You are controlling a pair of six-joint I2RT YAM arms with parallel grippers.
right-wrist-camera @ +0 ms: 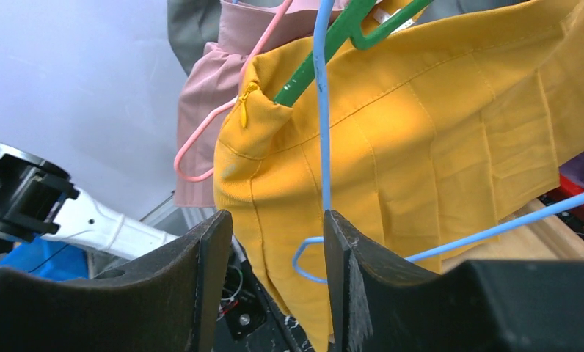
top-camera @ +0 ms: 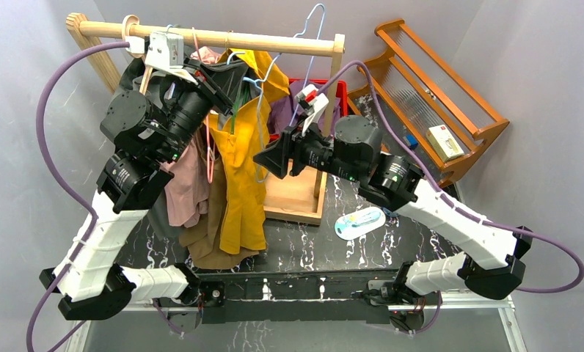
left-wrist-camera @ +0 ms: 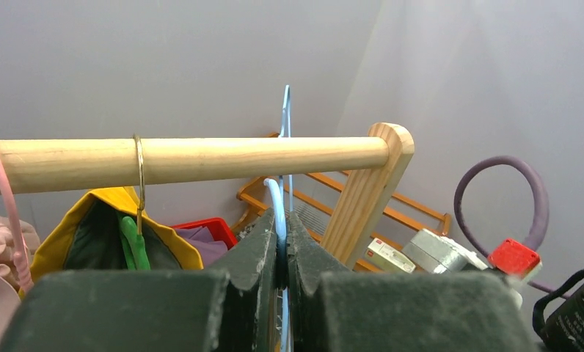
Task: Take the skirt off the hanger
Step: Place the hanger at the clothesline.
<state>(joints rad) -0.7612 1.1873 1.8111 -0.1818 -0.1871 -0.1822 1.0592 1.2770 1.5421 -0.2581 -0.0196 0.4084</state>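
At the far edge of the surface [top-camera: 304, 249]: wooden rail [top-camera: 223, 37] on its stand, hung with garments.
Yellow skirt [right-wrist-camera: 421, 147]: hung from the rail on a green hanger [right-wrist-camera: 326, 51], pleated, draped down over the middle of the surface, zip at its upper corner.
Blue wire hanger [left-wrist-camera: 285, 117]: bare, one shoulder end rising past the rail, lower loop lying across the skirt's front.
Left gripper [left-wrist-camera: 283, 246]: jaws shut tight on the blue wire hanger, just below the rail.
Right gripper [right-wrist-camera: 274, 220]: jaws partly apart at the skirt's side edge, with skirt cloth and blue wire between them and nothing pinched.
Pink garment [right-wrist-camera: 208, 81]: on a pink hanger [left-wrist-camera: 10, 220], just beside the skirt toward the surface's left edge.
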